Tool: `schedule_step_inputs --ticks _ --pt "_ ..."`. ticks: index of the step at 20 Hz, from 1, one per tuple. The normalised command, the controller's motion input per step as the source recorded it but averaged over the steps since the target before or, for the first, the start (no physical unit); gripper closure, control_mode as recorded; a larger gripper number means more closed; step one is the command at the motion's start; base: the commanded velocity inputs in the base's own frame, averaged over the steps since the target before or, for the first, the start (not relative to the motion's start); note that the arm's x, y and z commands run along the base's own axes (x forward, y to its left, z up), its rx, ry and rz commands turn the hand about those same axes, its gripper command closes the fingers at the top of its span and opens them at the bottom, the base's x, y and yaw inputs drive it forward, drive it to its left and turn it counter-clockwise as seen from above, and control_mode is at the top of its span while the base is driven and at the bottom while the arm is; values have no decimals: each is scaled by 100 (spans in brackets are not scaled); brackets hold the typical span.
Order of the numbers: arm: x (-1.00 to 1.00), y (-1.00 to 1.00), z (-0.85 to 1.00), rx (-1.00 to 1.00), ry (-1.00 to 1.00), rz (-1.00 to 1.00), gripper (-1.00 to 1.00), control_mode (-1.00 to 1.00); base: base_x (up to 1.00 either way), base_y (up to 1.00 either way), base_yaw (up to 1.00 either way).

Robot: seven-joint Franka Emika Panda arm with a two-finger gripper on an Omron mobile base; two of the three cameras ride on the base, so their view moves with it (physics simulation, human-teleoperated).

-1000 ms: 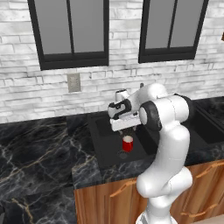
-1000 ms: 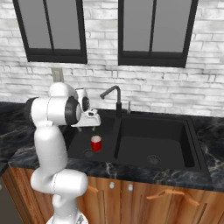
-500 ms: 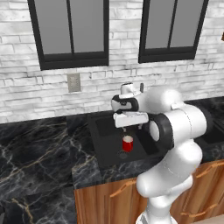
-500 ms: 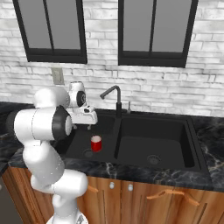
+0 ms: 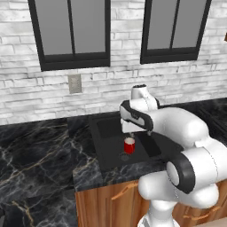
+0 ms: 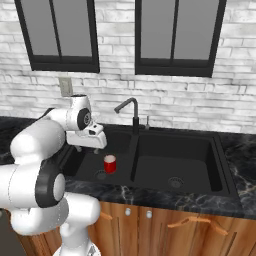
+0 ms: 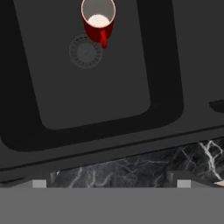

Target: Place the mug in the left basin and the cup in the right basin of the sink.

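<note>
Left basin (image 6: 90, 161) holds the mug (image 6: 110, 163); the gripper's fingertips are in view.

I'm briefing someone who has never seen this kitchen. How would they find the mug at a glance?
Start at the black double sink under the windows, with its gooseneck faucet. Look into the left basin: the mug stands upright on its floor beside the round drain. It is small, bright red with a pale inside, the only coloured thing in the sink.
</note>
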Motion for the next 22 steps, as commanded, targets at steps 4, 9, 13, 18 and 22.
schedule_step_inputs --ticks 4,9,13,18,22 --pt "-67 0 12 3 -3 0 -100 -100 0 0 0" --pt "-2 0 0 0 0 0 -100 -100 0 0 0" --pt "0 0 0 0 0 0 -100 -100 0 0 0" --pt "0 0 0 0 0 0 -100 100 -1 -37 7" --pt "0 0 0 0 0 0 -100 100 5 -49 7"
